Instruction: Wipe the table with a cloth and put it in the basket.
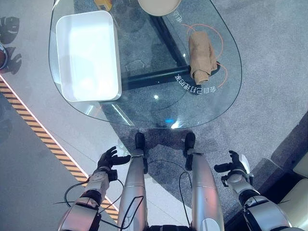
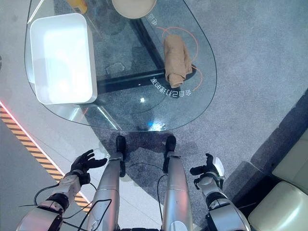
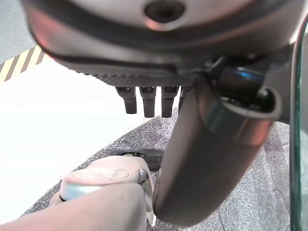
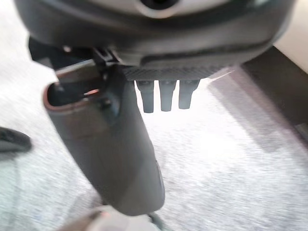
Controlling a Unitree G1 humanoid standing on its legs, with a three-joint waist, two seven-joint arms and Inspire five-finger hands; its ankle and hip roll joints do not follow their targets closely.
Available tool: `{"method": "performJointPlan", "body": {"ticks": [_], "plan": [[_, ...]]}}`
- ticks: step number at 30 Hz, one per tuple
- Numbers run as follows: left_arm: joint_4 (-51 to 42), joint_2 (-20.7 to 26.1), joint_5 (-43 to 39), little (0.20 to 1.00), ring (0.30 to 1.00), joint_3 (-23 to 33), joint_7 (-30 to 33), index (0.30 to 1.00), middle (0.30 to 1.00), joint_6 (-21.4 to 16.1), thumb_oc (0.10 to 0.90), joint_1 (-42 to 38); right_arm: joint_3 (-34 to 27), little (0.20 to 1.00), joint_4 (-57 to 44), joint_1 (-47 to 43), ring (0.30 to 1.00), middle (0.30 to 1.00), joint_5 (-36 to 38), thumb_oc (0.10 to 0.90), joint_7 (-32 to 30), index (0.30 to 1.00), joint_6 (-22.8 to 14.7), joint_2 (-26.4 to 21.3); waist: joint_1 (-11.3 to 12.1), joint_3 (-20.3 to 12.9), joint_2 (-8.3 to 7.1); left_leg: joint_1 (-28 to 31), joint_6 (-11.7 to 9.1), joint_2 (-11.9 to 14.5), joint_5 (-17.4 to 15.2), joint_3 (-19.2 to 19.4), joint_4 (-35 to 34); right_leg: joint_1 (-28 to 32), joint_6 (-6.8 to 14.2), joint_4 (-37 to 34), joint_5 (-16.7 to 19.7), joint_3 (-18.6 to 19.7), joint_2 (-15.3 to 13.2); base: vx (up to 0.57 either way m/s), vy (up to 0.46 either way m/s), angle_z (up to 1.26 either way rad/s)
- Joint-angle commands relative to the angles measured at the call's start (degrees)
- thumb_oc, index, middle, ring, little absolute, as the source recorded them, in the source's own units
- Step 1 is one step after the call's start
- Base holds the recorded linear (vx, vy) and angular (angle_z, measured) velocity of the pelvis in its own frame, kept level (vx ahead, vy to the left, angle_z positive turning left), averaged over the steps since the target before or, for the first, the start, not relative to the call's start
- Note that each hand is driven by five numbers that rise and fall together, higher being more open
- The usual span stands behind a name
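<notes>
Cloth (image 1: 202, 56) bunched near desk (image 1: 159, 108) right edge; white basket (image 1: 87, 55) at left edge. Left hand (image 1: 108, 159) and right hand (image 1: 235, 166) low, fingers spread, holding nothing.

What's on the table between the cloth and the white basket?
Nothing sits there. In the left eye view, just bare glass table lies between the cloth and the basket; a dark bar shows underneath.

Bright overhead glare on glass table (image 1: 144, 103), wrist views blurry.
</notes>
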Motion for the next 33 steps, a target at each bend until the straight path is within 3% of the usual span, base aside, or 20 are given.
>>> {"method": "performJointPlan", "body": {"ticks": [1,8,14,20,33], "plan": [[-0.25,2.79,-2.11,0.9,0.9,1.25,1.72,0.9,0.9,-1.18,0.8,3.32,-3.65,0.9,-4.6,2.49,0.9,0.9,5.4,0.8,-5.92,0.9,-3.71,-3.77,0.2,-0.51,-0.46,-2.84,3.94,-4.16,-1.54,0.42,5.64,1.62,-2.72,0.57,-0.8,-0.26,3.67,0.0,0.0,0.0],[-0.9,3.39,-2.04,0.9,0.9,0.55,1.86,0.9,0.9,-0.51,0.8,3.47,-7.43,0.9,-16.82,-2.52,0.9,0.9,12.01,0.8,-12.13,0.9,-8.88,-8.14,0.56,-0.51,-1.28,-1.87,3.77,-4.18,-1.64,0.38,5.35,3.1,-2.75,-0.36,-0.61,-0.89,3.5,0.01,-0.005,0.01],[-0.55,3.46,-2.36,0.9,0.9,-0.42,2.34,0.9,0.9,-0.12,0.8,2.57,-7.79,0.9,-25.79,-9.11,0.9,0.9,13.86,0.8,-17.31,0.9,-10.16,-10.98,0.88,-0.51,-1.33,-1.37,3.71,-4.39,-1.74,0.48,4.97,3.64,-2.81,-1.06,-0.48,-1.26,3.31,0.0,0.001,0.01],[0.16,3.43,-3.29,0.9,0.9,-1.57,1.9,0.9,0.9,0.07,0.8,1.19,-5.08,0.9,-32.32,-16.71,0.9,0.9,8.88,0.8,-21.72,0.9,-8.1,-13.42,1.21,-0.51,-0.82,-0.98,3.85,-4.69,-1.51,0.53,3.91,3.9,-2.78,-2.17,-0.43,-1.48,3.24,0.0,0.015,0.0],[-0.22,2.39,-3.55,0.9,0.9,-2.54,1.34,0.9,0.9,0.01,0.8,0.91,1.49,0.9,-37.66,-26.98,0.9,0.9,6.73,0.8,-21.63,0.9,-3.92,-13.96,2.28,-0.51,0.58,0.48,3.93,-5.38,-0.99,1.04,1.38,4.89,-3.03,-4.13,-0.6,-1.95,2.83,0.0,0.021,0.01]]}}
